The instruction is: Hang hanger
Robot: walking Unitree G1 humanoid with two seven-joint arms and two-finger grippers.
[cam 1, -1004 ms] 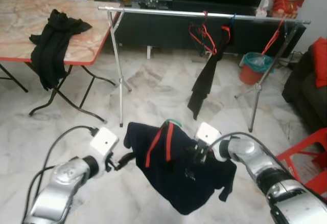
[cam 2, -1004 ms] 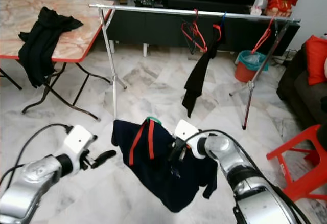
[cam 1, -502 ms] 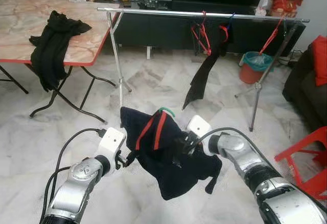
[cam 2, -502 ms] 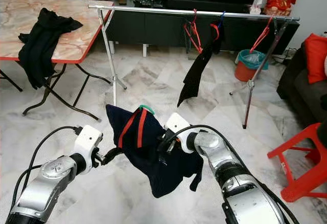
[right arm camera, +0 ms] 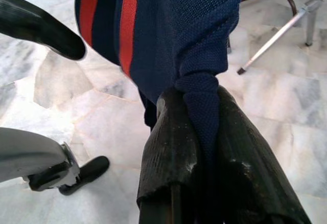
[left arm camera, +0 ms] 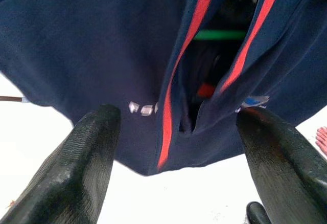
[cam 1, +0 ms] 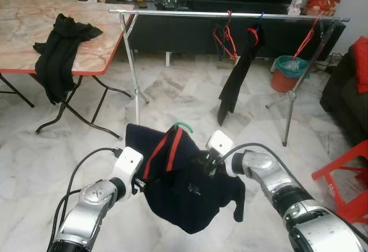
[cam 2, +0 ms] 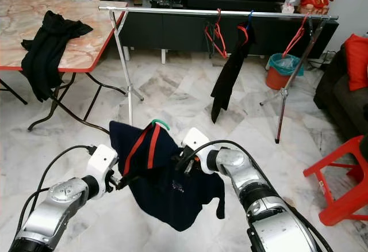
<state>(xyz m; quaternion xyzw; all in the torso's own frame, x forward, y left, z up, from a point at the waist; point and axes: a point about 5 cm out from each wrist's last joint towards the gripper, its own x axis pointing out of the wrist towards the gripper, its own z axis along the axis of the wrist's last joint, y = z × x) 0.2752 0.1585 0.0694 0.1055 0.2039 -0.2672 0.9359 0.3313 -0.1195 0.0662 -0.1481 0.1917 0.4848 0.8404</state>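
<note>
While the robot is standing on the marble floor (cam 1: 184, 99), the left claw (left arm camera: 168, 132) is reaching toward the navy shirt (cam 1: 184, 186) with its two black fingers (left arm camera: 92, 152) spread wide, and it is holding nothing; the cloth with its red stripes is hanging just in front of the open fingers. Far beyond this claw, on its left side, a black garment (cam 1: 57, 56) is lying over the edge of the surface (cam 1: 92, 56). Between the two claws, the shirt is hanging in the air on a hanger, and only the green hook (cam 1: 183, 126) of it is showing above the collar. The right claw (right arm camera: 196, 132) is closed tight on a bunched fold of the navy shirt and is carrying it. Well beyond both claws, the clothes rail (cam 1: 230, 15) is standing, with red hangers (cam 1: 225, 38) and a black cloth (cam 1: 240, 73) on it. To the right of the right claw, a red stool (cam 1: 345, 177) is standing.
</note>
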